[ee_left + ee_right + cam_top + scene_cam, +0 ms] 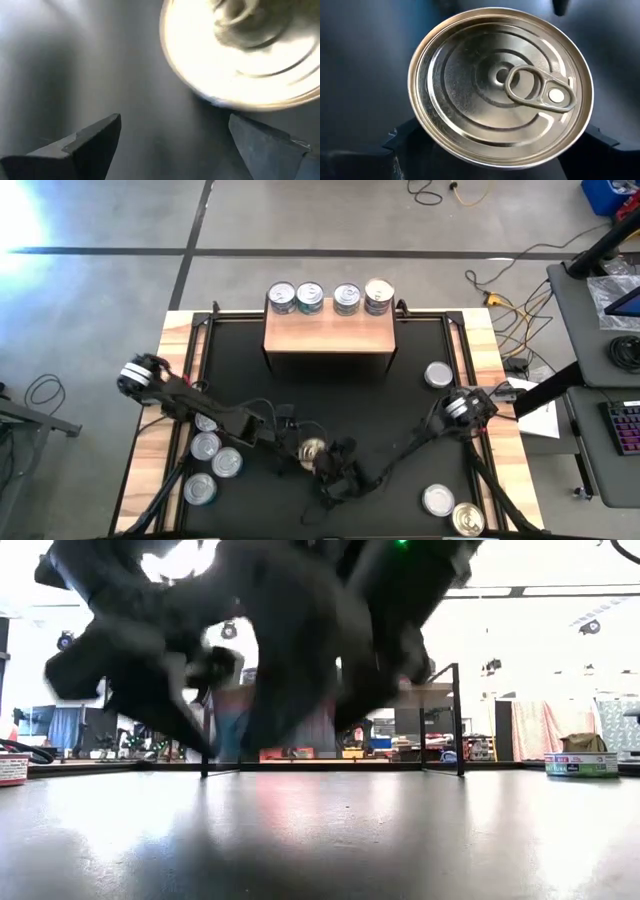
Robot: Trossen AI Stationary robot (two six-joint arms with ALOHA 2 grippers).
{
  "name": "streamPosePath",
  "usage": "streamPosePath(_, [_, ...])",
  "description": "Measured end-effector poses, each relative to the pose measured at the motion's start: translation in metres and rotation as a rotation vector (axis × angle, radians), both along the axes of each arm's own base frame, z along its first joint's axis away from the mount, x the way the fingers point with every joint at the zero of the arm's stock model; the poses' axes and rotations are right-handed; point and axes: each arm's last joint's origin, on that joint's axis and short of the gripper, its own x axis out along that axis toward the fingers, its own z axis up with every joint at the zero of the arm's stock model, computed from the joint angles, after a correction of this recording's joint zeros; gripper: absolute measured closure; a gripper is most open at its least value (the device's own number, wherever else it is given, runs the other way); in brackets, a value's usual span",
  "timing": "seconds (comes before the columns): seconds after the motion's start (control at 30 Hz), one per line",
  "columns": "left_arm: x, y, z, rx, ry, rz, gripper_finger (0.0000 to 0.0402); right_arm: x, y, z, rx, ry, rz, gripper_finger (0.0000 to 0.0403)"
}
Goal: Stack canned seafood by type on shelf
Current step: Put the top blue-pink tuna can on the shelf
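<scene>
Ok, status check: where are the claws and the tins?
Both claws over the gold-topped tin at mat centre. Left claw open beside it; right claw straddling it, grip unconfirmed. Four tins on the shelf, rest loose on the mat. Nothing blocking.

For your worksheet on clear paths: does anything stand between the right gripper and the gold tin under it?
Nothing visible does. The right gripper hangs directly over the gold tin, fingers open either side.
</scene>
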Motion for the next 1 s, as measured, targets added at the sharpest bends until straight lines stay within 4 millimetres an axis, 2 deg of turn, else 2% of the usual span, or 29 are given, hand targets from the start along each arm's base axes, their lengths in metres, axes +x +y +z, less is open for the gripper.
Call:
streamPosePath(0.23, [-0.025, 0.022, 0.05, -0.02, -0.161, 0.054, 0.0044, -0.015, -0.027, 0.069, -0.01, -0.014, 0.012, 0.0066])
streamPosePath(0.43, [-0.04, 0.052, 0.083, -0.002, -0.274, 0.187, 0.0044, -0.026, -0.079, 0.118, -0.091, 0.004, 0.005, 0.0066])
streamPosePath(0.67, [-0.054, 0.074, 0.11, -0.065, -0.388, 0.298, 0.0044, -0.05, -0.153, 0.146, -0.083, 0.059, 0.007, 0.0066])
streamPosePath(0.83, [-0.06, 0.077, 0.118, -0.093, -0.432, 0.319, 0.0044, -0.08, -0.205, 0.152, -0.073, 0.076, -0.046, 0.0065])
streamPosePath(1.0, [-0.059, 0.081, 0.117, -0.085, -0.428, 0.337, 0.0044, -0.107, -0.241, 0.151, -0.072, 0.108, -0.055, 0.0065])
